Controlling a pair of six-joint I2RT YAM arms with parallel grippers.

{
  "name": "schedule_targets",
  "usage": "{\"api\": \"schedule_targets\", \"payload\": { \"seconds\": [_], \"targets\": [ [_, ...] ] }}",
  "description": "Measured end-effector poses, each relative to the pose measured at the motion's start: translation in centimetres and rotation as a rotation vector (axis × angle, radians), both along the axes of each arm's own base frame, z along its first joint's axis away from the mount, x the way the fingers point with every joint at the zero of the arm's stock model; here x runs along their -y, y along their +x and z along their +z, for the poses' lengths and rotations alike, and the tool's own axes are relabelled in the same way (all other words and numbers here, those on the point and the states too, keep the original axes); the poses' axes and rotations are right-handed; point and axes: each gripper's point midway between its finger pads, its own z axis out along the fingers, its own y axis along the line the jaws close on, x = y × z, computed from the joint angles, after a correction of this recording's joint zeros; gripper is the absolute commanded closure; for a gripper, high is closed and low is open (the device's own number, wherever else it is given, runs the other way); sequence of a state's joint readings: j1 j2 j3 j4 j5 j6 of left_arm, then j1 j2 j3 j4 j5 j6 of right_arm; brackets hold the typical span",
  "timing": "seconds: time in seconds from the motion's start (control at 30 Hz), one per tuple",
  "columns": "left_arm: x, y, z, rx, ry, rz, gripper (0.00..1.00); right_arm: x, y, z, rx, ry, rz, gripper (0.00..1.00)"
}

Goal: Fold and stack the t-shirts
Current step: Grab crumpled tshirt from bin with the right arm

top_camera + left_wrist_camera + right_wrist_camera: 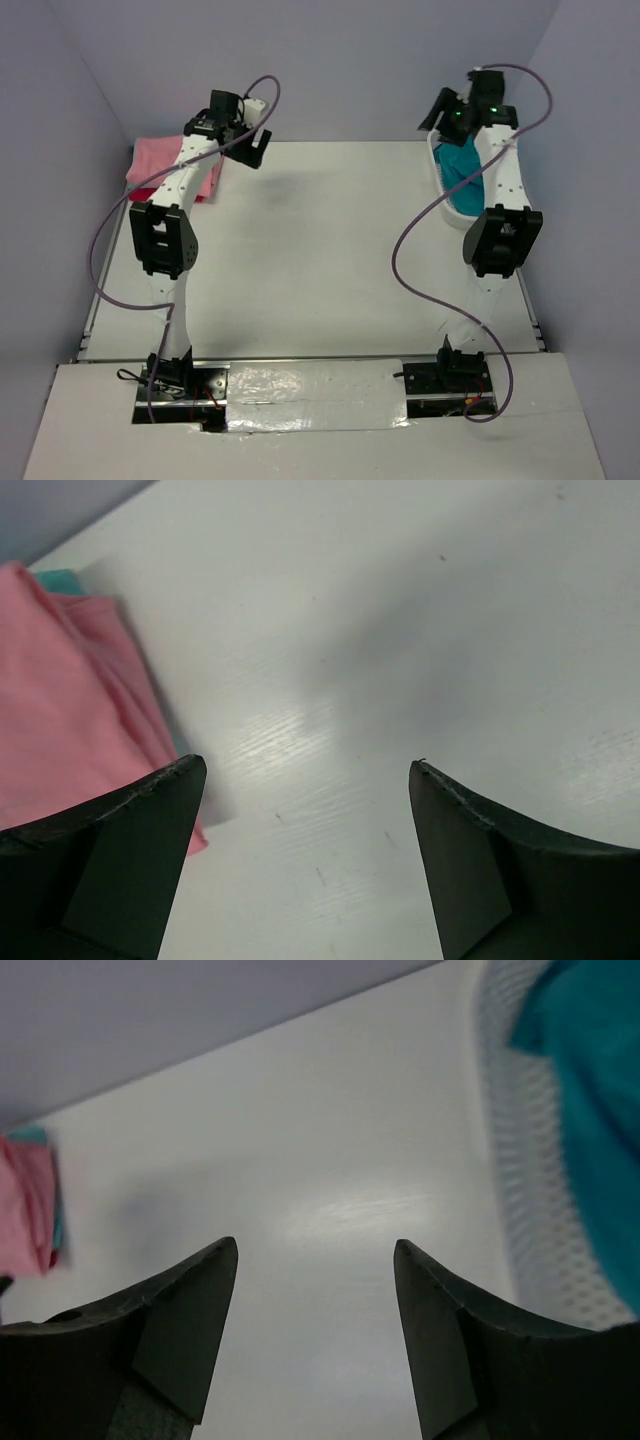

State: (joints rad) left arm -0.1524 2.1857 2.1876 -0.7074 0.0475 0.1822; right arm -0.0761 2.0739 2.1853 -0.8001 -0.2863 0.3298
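Note:
A folded salmon pink t-shirt (160, 158) tops a stack at the table's far left, with a crimson red t-shirt (150, 192) showing under it. In the left wrist view the pink t-shirt (60, 700) has a sliver of mint-teal cloth (60, 578) at its far edge. My left gripper (256, 142) (305, 765) hovers open just right of the stack, over bare table. A darker teal-blue t-shirt (460, 165) (590, 1090) lies crumpled in the white basket (440, 178) (520, 1160). My right gripper (440, 108) (314, 1245) hangs open and empty, left of the basket's far end.
The white table (330, 250) is boxed in by grey-lilac walls at the back and both sides. Purple cables (405, 260) loop off both arms. The basket stands against the far right edge. The arm bases sit on a taped strip at the near edge.

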Motion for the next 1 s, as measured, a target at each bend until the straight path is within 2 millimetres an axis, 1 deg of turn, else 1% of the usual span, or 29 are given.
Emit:
{"api": "schedule_targets", "payload": {
  "seconds": [0.03,0.1,0.13,0.17,0.2,0.23,0.27,0.3,0.37,0.43,0.47,0.53,0.57,0.63,0.67,0.73,0.77,0.8,0.83,1.0],
  "targets": [
    [0.8,-0.3,-0.7,-0.021,0.001,-0.017,0.06,3.0,0.9,0.2,0.011,-0.011,-0.07,0.27],
    [1.6,-0.9,-1.7,-0.055,0.008,-0.034,0.06,8.0,2.3,-1.0,0.003,-0.039,-0.189,0.26],
    [1.8,-1.1,-2.2,-0.069,0.011,-0.039,0.06,10.7,2.9,-2.5,-0.019,-0.061,-0.254,0.25],
    [1.9,-1.4,-2.7,-0.084,0.017,-0.041,0.06,12.8,3.1,-4.6,-0.055,-0.083,-0.304,0.25],
    [1.9,-1.7,-3.2,-0.102,0.023,-0.043,0.06,14.4,3.1,-6.7,-0.096,-0.102,-0.344,0.25],
    [1.9,-2.1,-3.7,-0.119,0.029,-0.046,0.06,15.7,3.0,-9.2,-0.149,-0.124,-0.38,0.25],
    [1.9,-2.4,-4.3,-0.134,0.037,-0.05,0.06,16.5,2.8,-11.6,-0.199,-0.141,-0.402,0.25],
    [1.8,-2.7,-4.9,-0.151,0.047,-0.054,0.06,16.9,2.5,-14.1,-0.251,-0.158,-0.415,0.25],
    [1.7,-3.4,-5.8,-0.184,0.06,-0.057,0.06,17.1,2.0,-18.0,-0.334,-0.179,-0.419,0.25],
    [1.5,-3.9,-6.3,-0.207,0.072,-0.055,0.06,16.9,1.3,-21.1,-0.404,-0.197,-0.409,0.24],
    [1.4,-4.0,-6.3,-0.211,0.075,-0.053,0.06,17.0,1.2,-22.0,-0.421,-0.215,-0.409,0.24],
    [1.4,-4.1,-6.4,-0.216,0.079,-0.052,0.06,16.8,1.8,-21.0,-0.398,-0.235,-0.406,0.24],
    [1.3,-4.1,-6.3,-0.215,0.083,-0.049,0.06,16.8,2.1,-20.8,-0.388,-0.244,-0.405,0.25],
    [1.0,-4.2,-6.4,-0.219,0.095,-0.041,0.06,16.8,2.2,-21.4,-0.398,-0.262,-0.393,0.32],
    [1.0,-4.3,-6.4,-0.221,0.098,-0.038,0.06,16.9,2.2,-21.9,-0.407,-0.274,-0.388,0.41],
    [0.7,-4.3,-6.5,-0.223,0.109,-0.03,0.06,17.0,2.1,-21.9,-0.414,-0.303,-0.385,0.48],
    [0.6,-4.4,-6.5,-0.225,0.114,-0.026,0.06,17.0,2.1,-21.9,-0.413,-0.312,-0.382,0.63],
    [0.5,-4.4,-6.5,-0.227,0.119,-0.023,0.06,17.2,1.9,-22.1,-0.419,-0.328,-0.383,0.88],
    [0.4,-4.4,-6.5,-0.228,0.123,-0.02,0.06,17.4,1.8,-22.1,-0.42,-0.342,-0.381,1.0],
    [-0.1,-4.5,-6.3,-0.231,0.145,-0.005,0.06,17.4,1.1,-21.7,-0.416,-0.363,-0.373,1.0]
  ]
}}
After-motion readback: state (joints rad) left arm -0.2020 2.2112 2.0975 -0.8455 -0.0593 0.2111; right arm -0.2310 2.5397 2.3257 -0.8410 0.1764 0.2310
